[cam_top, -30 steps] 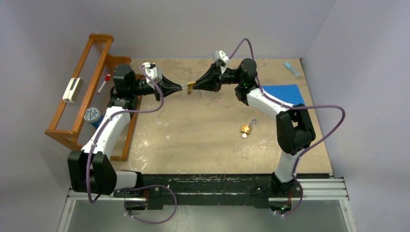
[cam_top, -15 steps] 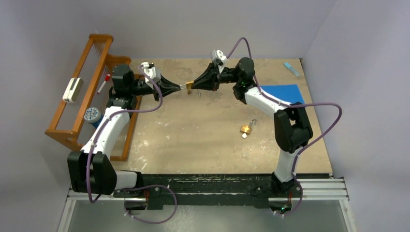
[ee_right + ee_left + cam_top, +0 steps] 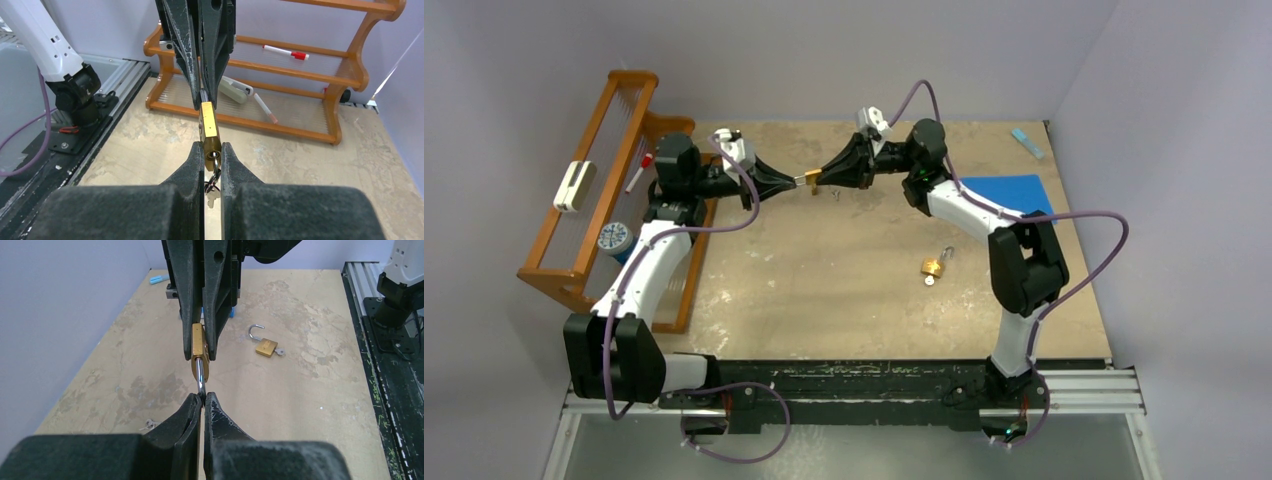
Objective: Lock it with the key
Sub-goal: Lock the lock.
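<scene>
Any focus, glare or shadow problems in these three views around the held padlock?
Top external: even, soft light, faint shadows; the small brass padlock is only a speck. Left wrist: padlock sharp, mild glint on its steel shackle, left gripper blurred near the lens. Right wrist: padlock sharp, right gripper equally soft near the lens.

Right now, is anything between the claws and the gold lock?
Nothing visible. Both claws hold the gold lock in the air: the left claw pinches its silver shackle, and the right claw clamps its brass body.
</scene>
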